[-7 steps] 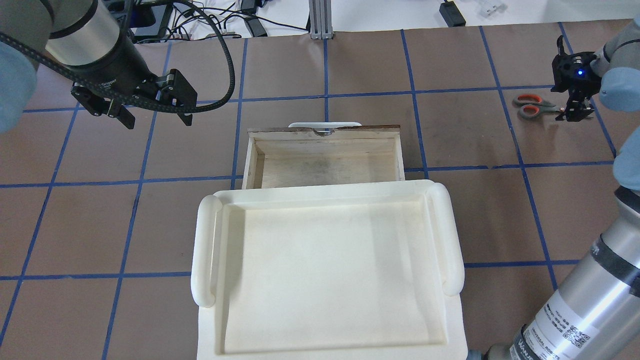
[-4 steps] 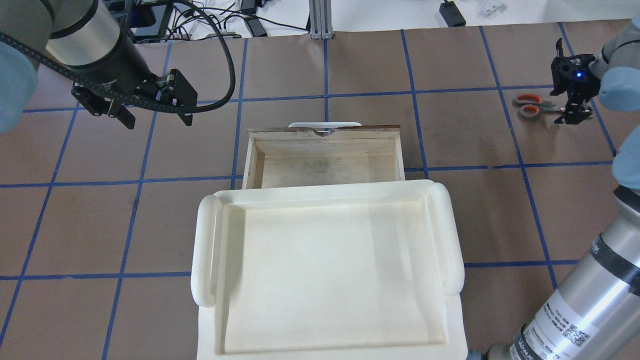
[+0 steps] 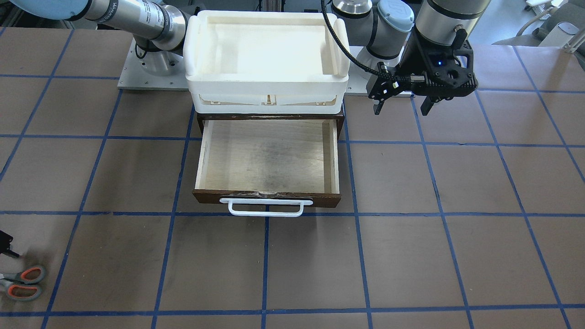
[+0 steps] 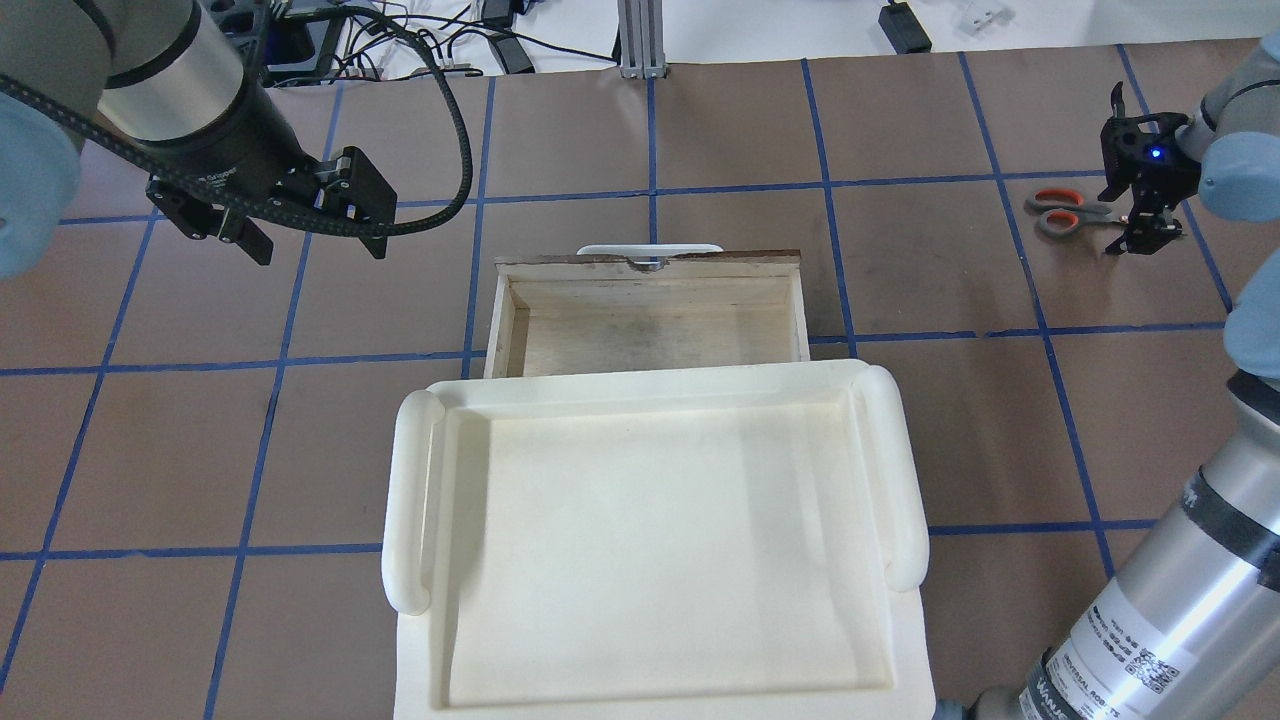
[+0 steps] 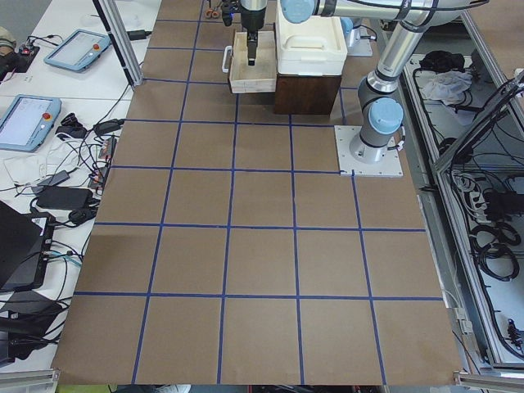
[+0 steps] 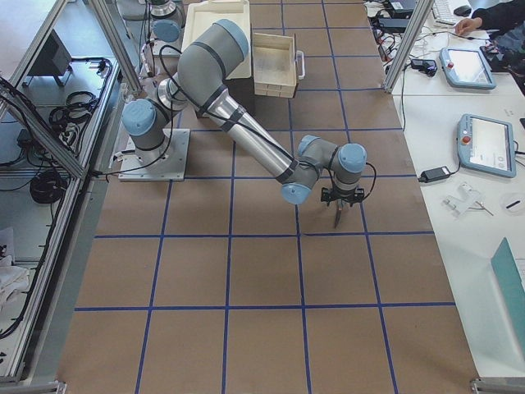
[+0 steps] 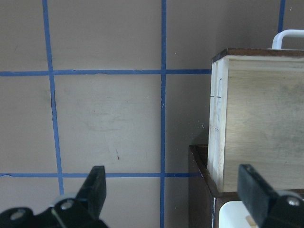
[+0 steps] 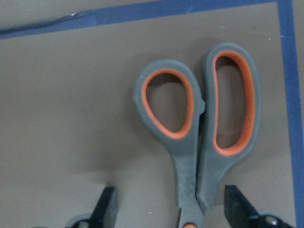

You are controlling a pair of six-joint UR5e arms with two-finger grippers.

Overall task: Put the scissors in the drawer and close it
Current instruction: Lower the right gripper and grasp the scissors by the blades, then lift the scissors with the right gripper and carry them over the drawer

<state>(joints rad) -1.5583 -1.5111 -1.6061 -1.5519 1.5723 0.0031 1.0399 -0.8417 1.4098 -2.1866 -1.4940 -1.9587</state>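
Note:
The scissors (image 4: 1062,212), with grey handles and orange linings, lie flat on the table at the far right, also at the lower left of the front view (image 3: 23,283). My right gripper (image 4: 1140,238) is open just above them. In the right wrist view its fingertips (image 8: 107,209) straddle the handle shanks of the scissors (image 8: 199,137) without touching; the blades are hidden. The drawer (image 4: 650,340) stands pulled open and empty, its white handle (image 3: 266,207) on the far side from me. My left gripper (image 4: 312,243) is open and empty, hovering left of the drawer (image 7: 256,133).
A white plastic tray (image 4: 410,500) sits on top of the dark brown cabinet (image 7: 202,190), over the back of the drawer. Blue tape lines grid the brown table. Cables and devices lie beyond the far edge.
My right gripper has shifted slightly toward the scissors' handles and stays open. My left gripper has barely moved. The scissors and drawer have not moved.

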